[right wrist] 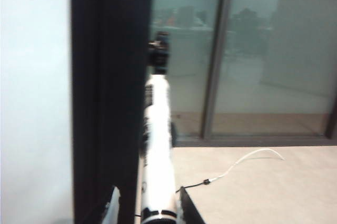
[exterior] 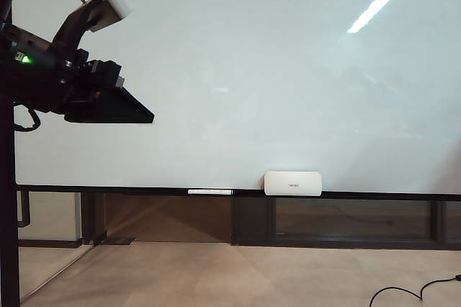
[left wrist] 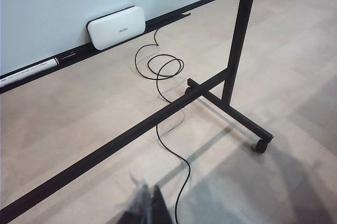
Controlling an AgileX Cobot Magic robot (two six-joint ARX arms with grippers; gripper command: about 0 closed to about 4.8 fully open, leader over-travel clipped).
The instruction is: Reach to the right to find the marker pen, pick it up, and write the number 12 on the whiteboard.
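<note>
Exterior view: left gripper (exterior: pixel 108 6) raised at far left before the whiteboard (exterior: pixel 238 69), can't tell its jaw state. Thin white stick (exterior: pixel 209 192) then white box (exterior: pixel 292 183) sit on the board's ledge. Right wrist view: right gripper (right wrist: pixel 147 205) pinching the marker pen (right wrist: pixel 157 150) beside the dark frame (right wrist: pixel 108 92).

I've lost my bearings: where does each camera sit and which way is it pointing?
Exterior: off the arms, facing the whiteboard; left arm raised at left.
Left wrist: angled down at floor, cable, board stand; blurred left gripper at edge.
Right wrist: along the marker pen in the right gripper, past the board's frame.
Exterior and left wrist share the white box.
</note>
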